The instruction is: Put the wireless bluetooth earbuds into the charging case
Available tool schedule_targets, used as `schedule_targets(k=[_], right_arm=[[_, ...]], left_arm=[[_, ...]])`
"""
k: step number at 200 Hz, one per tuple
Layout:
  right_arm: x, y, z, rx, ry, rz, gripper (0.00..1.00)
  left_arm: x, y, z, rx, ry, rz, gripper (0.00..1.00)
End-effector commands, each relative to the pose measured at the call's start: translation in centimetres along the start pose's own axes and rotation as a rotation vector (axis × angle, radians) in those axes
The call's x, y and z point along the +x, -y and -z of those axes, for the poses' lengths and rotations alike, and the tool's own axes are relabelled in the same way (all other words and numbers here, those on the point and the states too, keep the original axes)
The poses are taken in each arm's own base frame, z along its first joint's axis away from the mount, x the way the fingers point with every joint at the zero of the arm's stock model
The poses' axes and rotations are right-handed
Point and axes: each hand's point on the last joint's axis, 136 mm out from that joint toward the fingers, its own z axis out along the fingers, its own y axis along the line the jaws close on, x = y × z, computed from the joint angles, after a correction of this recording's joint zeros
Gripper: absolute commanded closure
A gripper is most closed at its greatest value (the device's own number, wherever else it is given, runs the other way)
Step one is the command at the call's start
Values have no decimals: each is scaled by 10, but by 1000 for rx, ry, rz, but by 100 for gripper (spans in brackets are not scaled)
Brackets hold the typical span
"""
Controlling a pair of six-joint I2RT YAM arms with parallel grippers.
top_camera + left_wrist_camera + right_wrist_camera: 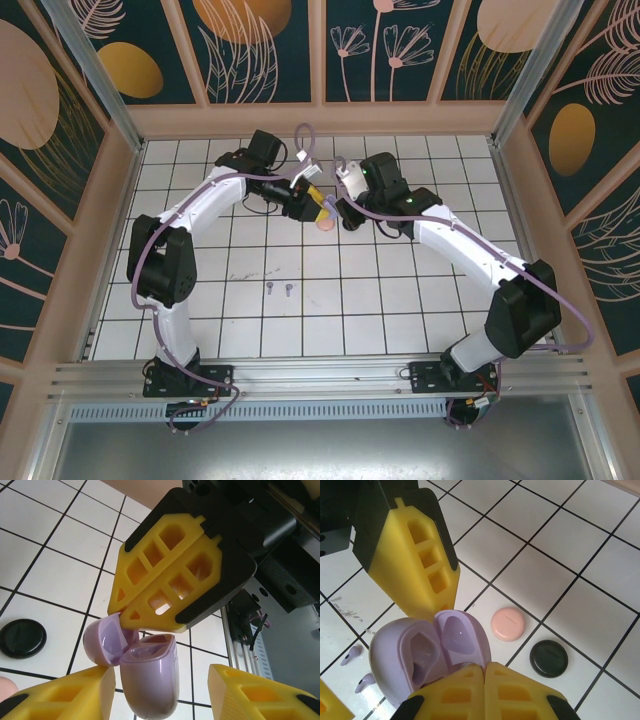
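Hiding purple case (400, 650) btm edge, right tool (485, 669) pinches lid.

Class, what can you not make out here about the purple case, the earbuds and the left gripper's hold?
Purple case: hidden in the top view by the left gripper and right gripper.
Its sockets: lower part covered by the right gripper, right wrist view.
Left gripper: fingers cut by the bottom edge, left wrist view; contact with the case unclear.
Purple earbuds: too small in the top view to read stem direction.
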Motion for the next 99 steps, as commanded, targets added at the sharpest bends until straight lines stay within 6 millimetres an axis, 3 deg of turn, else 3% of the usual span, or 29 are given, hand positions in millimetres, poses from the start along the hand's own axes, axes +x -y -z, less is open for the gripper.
schedule_targets(k=[1, 47, 99], right_arm=[[-14, -11, -1, -27, 23, 20, 100], [-19, -14, -2, -34, 32, 23, 100], [-23, -15, -1, -37, 41, 24, 100]], left_arm=[[-6, 5, -1, 51, 22, -28, 48], [-5, 3, -4, 67, 26, -18, 50], [-6, 2, -5, 74, 32, -19, 60]])
